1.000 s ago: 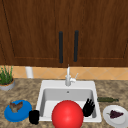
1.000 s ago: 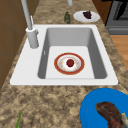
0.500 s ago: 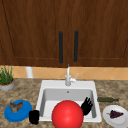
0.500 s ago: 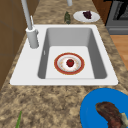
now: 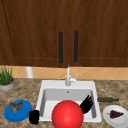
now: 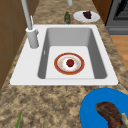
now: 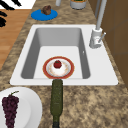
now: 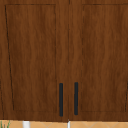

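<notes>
Right hand [image 5: 87, 103], fingers spread straight, hovered beside red ball [image 5: 67, 114]; probably light, smooth, slippery; best cupped underneath; left hand [image 5: 34, 116] clenched.

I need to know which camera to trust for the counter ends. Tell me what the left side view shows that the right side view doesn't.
Left side view alone: a steel appliance at the upper right, and it brings the blue plate with brown food close up.

Right side view alone: the potted plant at the far end, and black fingers of a hand at the upper left.

Both: the white sink, the faucet, the red-rimmed plate holding a small red fruit, the dark green bottle, and the white plate with grapes.
</notes>
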Robot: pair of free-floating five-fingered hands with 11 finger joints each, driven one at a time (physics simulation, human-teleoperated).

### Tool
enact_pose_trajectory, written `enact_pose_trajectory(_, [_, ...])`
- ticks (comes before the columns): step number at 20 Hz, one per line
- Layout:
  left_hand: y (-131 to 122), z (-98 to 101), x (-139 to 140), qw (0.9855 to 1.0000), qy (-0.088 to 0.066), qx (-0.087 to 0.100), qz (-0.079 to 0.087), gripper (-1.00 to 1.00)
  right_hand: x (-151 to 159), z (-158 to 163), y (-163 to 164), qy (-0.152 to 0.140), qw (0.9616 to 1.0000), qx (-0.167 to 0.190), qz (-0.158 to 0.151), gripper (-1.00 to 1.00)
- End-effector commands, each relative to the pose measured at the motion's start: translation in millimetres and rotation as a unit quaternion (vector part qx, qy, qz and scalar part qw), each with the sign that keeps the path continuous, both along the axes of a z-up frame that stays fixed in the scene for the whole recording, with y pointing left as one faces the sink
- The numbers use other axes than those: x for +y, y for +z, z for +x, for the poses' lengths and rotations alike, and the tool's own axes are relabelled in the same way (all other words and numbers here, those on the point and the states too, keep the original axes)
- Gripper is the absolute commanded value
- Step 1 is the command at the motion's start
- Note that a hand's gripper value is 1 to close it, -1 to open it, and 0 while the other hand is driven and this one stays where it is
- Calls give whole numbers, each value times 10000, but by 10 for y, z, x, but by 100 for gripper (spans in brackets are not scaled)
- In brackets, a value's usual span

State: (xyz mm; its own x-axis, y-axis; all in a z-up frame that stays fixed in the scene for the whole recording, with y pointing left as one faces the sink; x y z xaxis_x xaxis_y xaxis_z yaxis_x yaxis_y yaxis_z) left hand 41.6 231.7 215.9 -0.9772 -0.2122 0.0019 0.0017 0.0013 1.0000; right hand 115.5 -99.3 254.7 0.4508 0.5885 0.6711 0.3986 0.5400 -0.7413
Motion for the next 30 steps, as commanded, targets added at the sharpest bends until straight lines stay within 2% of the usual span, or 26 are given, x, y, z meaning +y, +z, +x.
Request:
enact_pose_trajectory(1, [0,0,0,10000,0,0,0,0,11,27,121,-355,9982,-274,404,-100])
enact_pose_trajectory(7, [0,0,0,10000,0,0,0,0,27,92,294,-645,9955,-274,633,-100])
enact_pose_trajectory(13, [0,0,0,10000,0,0,0,0,136,60,357,-912,9889,-461,1079,-100])
enact_pose_trajectory(14, [0,0,0,10000,0,0,0,0,175,64,357,-897,9882,-409,1170,-100])
enact_pose_trajectory(16, [0,0,0,10000,0,0,0,0,322,61,421,-831,9901,-281,1098,-100])
enact_pose_trajectory(19, [0,0,0,10000,0,0,0,0,373,74,490,-735,9912,32,1097,-100])
enact_pose_trajectory(24, [0,0,0,10000,0,0,0,0,563,66,592,-686,9879,105,1388,-100])
enact_pose_trajectory(30, [0,0,0,10000,0,0,0,0,690,26,954,-572,9854,70,1605,-100])
